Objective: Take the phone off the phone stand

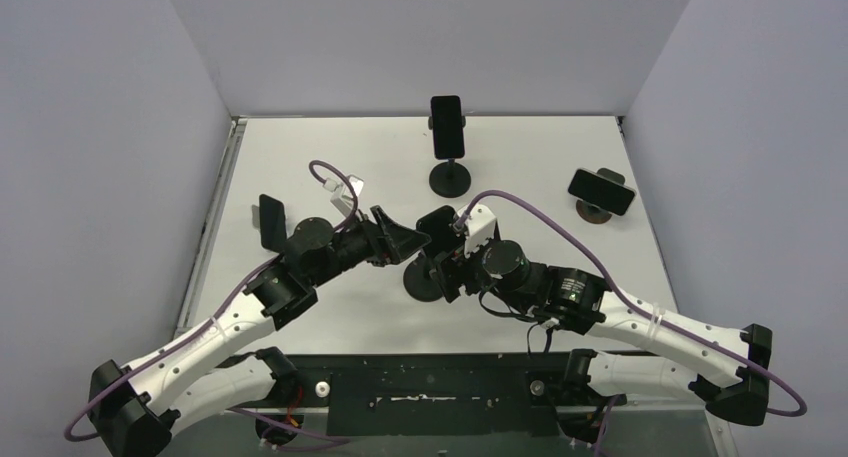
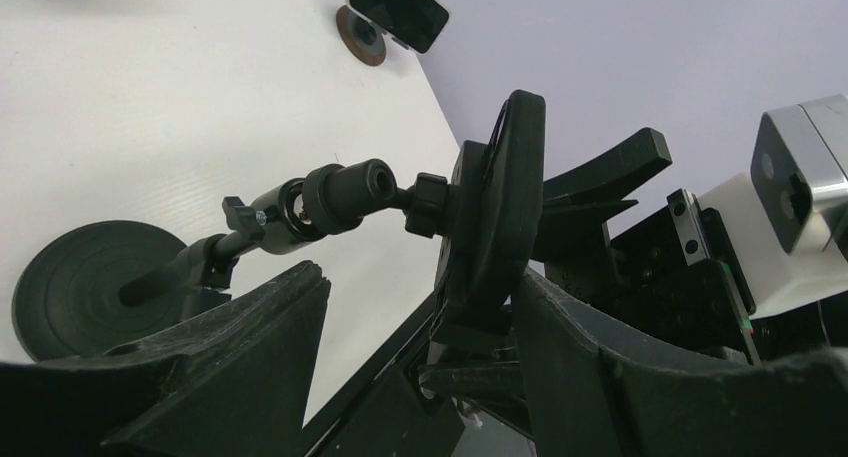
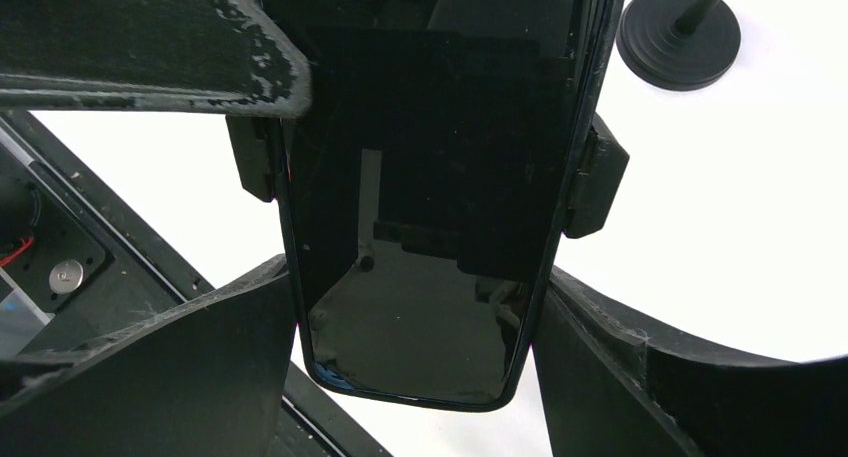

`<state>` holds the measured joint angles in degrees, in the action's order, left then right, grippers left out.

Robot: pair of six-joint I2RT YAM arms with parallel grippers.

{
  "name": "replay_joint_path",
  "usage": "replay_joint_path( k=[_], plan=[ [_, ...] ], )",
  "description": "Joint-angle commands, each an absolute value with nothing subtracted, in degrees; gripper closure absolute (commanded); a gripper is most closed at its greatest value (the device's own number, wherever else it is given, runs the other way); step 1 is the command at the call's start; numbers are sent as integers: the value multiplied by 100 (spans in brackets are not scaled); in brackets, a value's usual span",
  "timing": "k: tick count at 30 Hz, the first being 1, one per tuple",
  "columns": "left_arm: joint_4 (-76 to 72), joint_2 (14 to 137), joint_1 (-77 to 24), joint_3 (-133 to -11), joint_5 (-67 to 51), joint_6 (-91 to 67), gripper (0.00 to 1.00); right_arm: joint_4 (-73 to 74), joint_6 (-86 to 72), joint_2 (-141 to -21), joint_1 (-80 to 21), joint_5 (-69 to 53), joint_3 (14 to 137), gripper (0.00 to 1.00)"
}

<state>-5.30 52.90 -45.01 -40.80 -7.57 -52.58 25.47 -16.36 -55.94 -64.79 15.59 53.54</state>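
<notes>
Left claw is spread, its fingers on either side of the jointed arm of the phone stand, not closed on it. Just to its right the phone sits upright in that stand, side clips holding its long edges and the round base on the white counter. Right claw faces the screen, with its fingers pressed against the phone's two lower edges, pinching it. A second stand holds a phone upright farther back. Well to the right, a third stand carries one sideways.
</notes>
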Motion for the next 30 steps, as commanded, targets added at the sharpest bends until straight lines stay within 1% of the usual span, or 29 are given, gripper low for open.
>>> replay_joint_path(
  k=[1, 6, 10, 19, 27, 30],
  plan=[
    [-392, 5014, -4466, -4060, -635, -5013, 36, 2258, -1720, -5505, -6440, 1761, 5443, 42],
    [-619, 4901, -4465, -4005, -826, -4936, 37, 2275, -1783, -5467, -6434, 1775, 5472, 43],
    [-717, 4925, -4468, -4036, -1009, -4835, 41, 2279, -1832, -5443, -6434, 1784, 5488, 44],
    [-1092, 5102, -4475, -3916, -1457, -4809, 54, 2259, -1864, -5447, -6442, 1784, 5493, 44],
    [-1535, 5284, -4497, -3757, -1694, -4857, 57, 2224, -1897, -5475, -6439, 1767, 5501, 44],
    [-1624, 5363, -4500, -3753, -1749, -4861, 63, 2224, -1907, -5476, -6439, 1771, 5500, 44]
  ],
)
